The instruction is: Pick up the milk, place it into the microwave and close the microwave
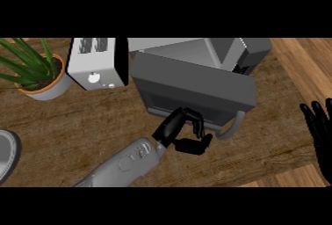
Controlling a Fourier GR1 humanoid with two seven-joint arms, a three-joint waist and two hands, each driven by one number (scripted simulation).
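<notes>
At centre, the left hand (183, 132) is curled empty against the microwave door (194, 85), which stands partly open; no milk shows, perhaps already inside, so closing looks like what remains; at three o'clock the right hand (319, 132) rests, fingers straight

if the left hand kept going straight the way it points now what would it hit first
Most likely the microwave door. The left hand, fingers curled and holding nothing visible, points up and right at the door's face just ahead, left of the door handle. Depth is unclear; it may already touch.
</notes>
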